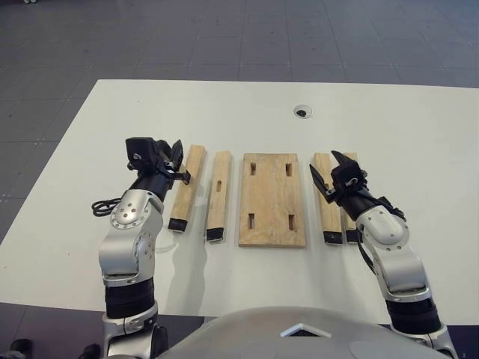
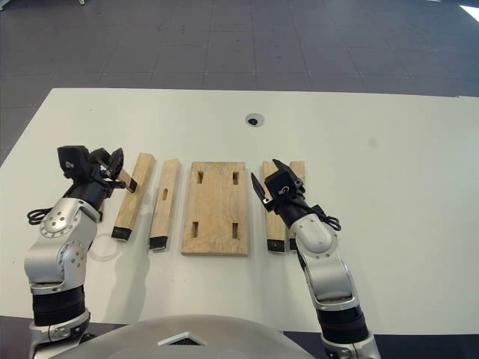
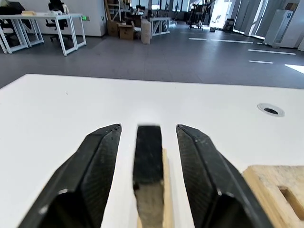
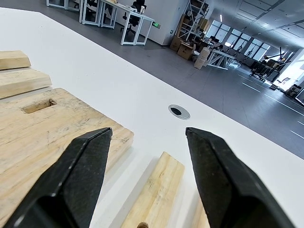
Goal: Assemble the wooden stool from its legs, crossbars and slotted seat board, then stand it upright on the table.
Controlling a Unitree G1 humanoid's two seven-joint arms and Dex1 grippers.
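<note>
The slotted seat board (image 1: pixel 272 198) lies flat mid-table. To its left lie two wooden bars (image 1: pixel 187 187) (image 1: pixel 218 196) with dark near ends, and to its right two more (image 1: pixel 326 198) (image 1: pixel 350 206). My left gripper (image 1: pixel 179 163) is open at the far end of the leftmost bar. In the left wrist view the dark top end of a crossbar standing in that bar sits between the fingers with a gap on each side. My right gripper (image 1: pixel 331 172) hovers open over the far ends of the right pair. The bar (image 4: pixel 156 190) lies below its spread fingers, with the seat board (image 4: pixel 47 128) beside it.
A round cable hole (image 1: pixel 302 112) sits in the white table (image 1: pixel 419 149) beyond the parts. A black cable (image 1: pixel 101 206) loops near the left arm. Bare tabletop lies at the far side and the right.
</note>
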